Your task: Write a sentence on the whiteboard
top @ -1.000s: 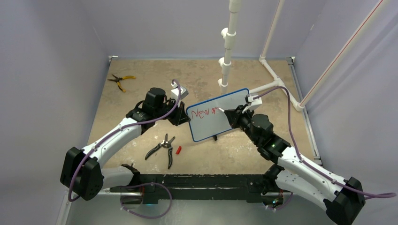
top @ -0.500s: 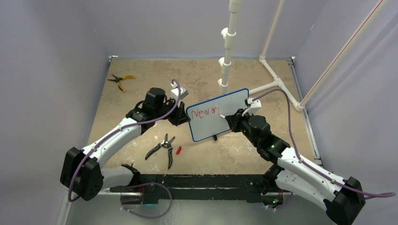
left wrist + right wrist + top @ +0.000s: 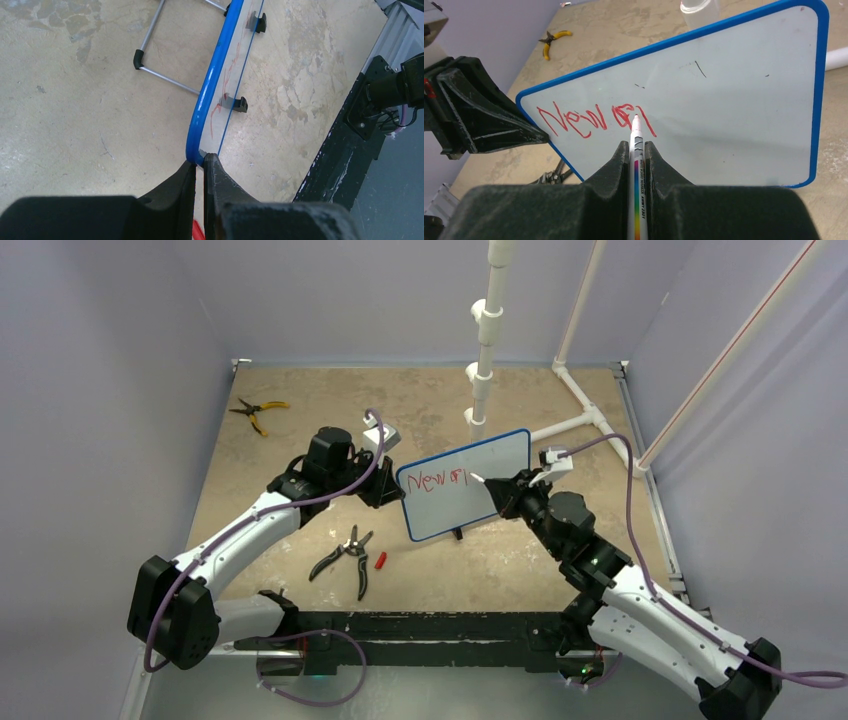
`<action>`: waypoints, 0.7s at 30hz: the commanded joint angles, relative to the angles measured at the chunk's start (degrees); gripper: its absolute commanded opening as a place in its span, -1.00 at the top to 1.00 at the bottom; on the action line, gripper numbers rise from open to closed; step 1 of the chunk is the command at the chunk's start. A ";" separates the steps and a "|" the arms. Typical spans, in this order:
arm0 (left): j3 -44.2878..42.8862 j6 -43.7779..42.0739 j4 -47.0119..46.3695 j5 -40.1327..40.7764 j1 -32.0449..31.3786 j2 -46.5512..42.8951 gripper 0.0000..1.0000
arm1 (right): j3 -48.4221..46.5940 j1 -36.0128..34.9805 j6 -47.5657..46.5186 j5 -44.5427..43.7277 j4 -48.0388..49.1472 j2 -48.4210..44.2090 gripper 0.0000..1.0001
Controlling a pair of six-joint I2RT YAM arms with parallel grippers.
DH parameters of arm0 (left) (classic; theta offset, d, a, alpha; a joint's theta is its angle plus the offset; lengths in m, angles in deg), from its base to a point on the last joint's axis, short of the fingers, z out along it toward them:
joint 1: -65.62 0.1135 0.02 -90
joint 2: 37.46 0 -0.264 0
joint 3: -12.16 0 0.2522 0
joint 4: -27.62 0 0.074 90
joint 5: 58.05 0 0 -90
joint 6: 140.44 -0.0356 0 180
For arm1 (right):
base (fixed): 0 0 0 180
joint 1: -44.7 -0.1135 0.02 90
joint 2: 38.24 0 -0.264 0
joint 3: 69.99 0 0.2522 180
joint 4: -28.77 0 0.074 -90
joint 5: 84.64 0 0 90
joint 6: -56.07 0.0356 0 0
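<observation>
1. Whiteboard (image 3: 450, 512) stands on its small black feet near the middle of the sandy table (image 3: 300, 440), with its white face turned toward the arm bases.
2. From where I stand, the left fingers (image 3: 200, 164) are pinched shut on the board's blue frame at its left edge, close to a rounded corner.
3. The right fingers (image 3: 637, 146) are clamped around a white marker (image 3: 637, 170) with a rainbow stripe down its barrel. The marker points straight out between them, and its tip is just off the board's face.
4. The sentence (image 3: 589, 120) is red lettering in a single row in the board's upper left. It reads something like "New", followed by a few looser strokes that I cannot make out. The marker tip sits at the last of those strokes.
5. Black-handled cutters (image 3: 345, 555) lie open on the table in front of the board, with a small red cap (image 3: 380, 561) just beside them.
6. Yellow-handled pliers (image 3: 258, 410) lie well apart, near the far left corner.
7. A white pipe post (image 3: 485, 340) rises behind the board.
</observation>
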 commanded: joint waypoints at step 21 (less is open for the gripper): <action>0.40 0.29 -3.62 -0.46 0.17 0.44 1.00 | 0.03 0.12 -0.98 -2.24 8.63 3.43 1.00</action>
